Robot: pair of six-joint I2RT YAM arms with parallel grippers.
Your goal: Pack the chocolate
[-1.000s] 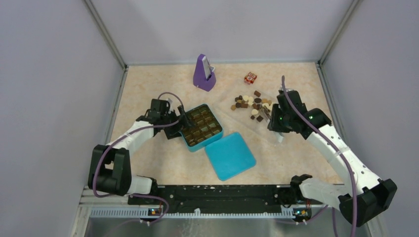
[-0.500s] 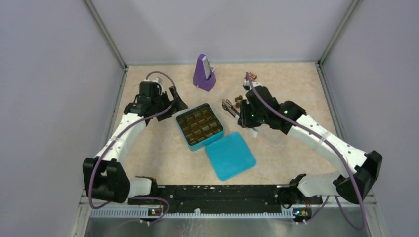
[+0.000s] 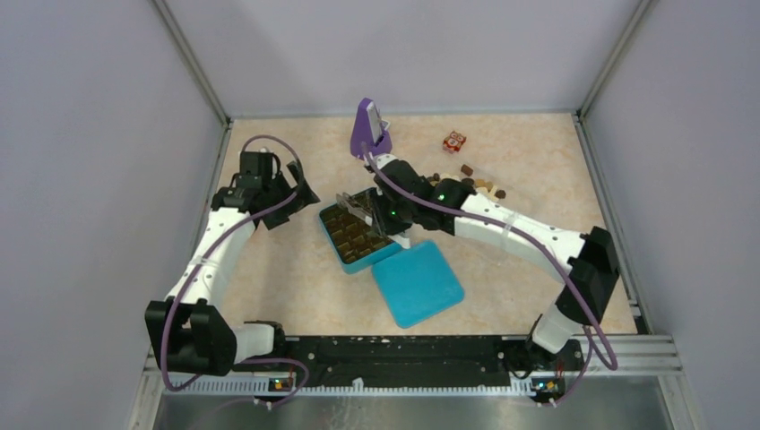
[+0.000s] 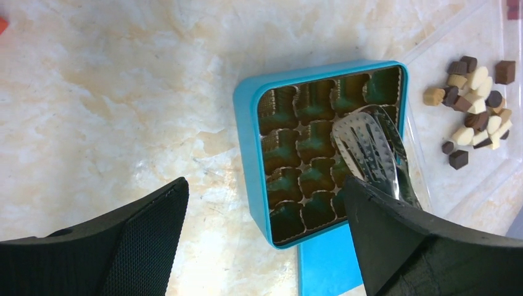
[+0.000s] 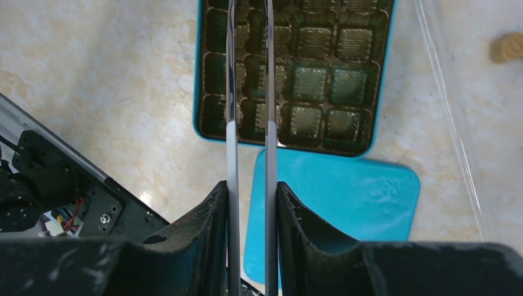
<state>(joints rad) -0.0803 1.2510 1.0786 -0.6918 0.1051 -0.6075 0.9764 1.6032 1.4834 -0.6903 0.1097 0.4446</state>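
Note:
The chocolate (image 3: 470,184) lies in a loose pile of dark, light brown and cream pieces at the right back, also in the left wrist view (image 4: 472,105). The open blue box (image 3: 351,266) holds a brown tray whose cells look empty. My right gripper (image 3: 385,213) is shut on metal tongs (image 3: 358,206), whose tips hang over the box (image 4: 250,154). The tongs (image 4: 370,151) show no piece I can make out. In the right wrist view my gripper (image 5: 251,191) clamps the tongs (image 5: 269,92) over the box (image 5: 382,80). My left gripper (image 3: 291,191) is open and empty, left of the box (image 4: 265,185).
The blue lid (image 3: 418,282) lies flat in front of the box, touching its corner. A purple object (image 3: 370,130) stands behind the box. A small red-and-white cube (image 3: 454,141) sits at the back right. A clear plastic sheet (image 5: 444,105) lies under the pile.
My right gripper has swung left from the chocolate pile to above the box, carrying the tongs. My left gripper has drawn back from the box's left edge toward the far left.

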